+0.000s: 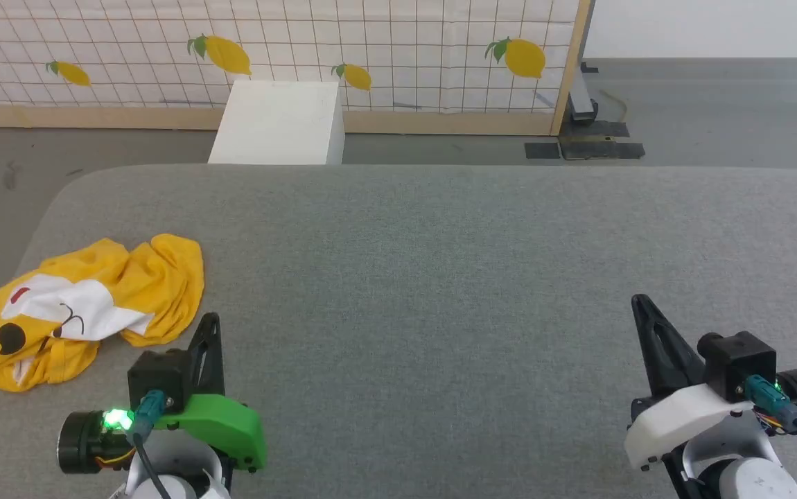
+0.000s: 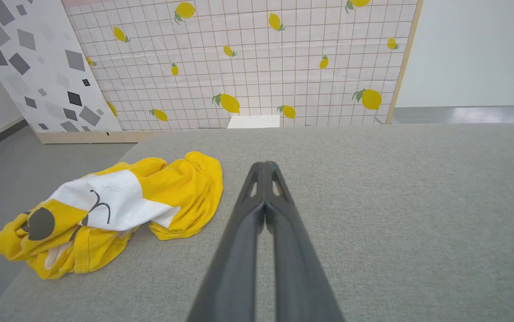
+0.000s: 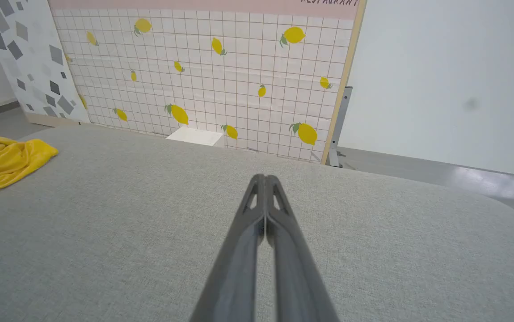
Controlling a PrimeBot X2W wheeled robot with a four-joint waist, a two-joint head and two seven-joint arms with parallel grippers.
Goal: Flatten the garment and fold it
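Note:
The garment (image 1: 80, 305) lies crumpled in a heap near the left edge of the grey padded table (image 1: 440, 277). It is bright yellow with a white patch and black face marks showing on top. In the left wrist view the garment (image 2: 114, 210) sits to the left of my fingers. My left gripper (image 1: 210, 320) is shut and empty, just right of the heap and apart from it. My right gripper (image 1: 640, 301) is shut and empty over the bare table at the lower right. The right wrist view catches a yellow edge of the garment (image 3: 6, 161) at far left.
A white box (image 1: 279, 121) stands on the floor behind the table's far edge. A tiled partition with lemon prints (image 1: 371, 48) closes off the back. The table's rounded left corner (image 1: 59, 201) is close to the garment. Grey floor (image 1: 717, 104) lies at the right rear.

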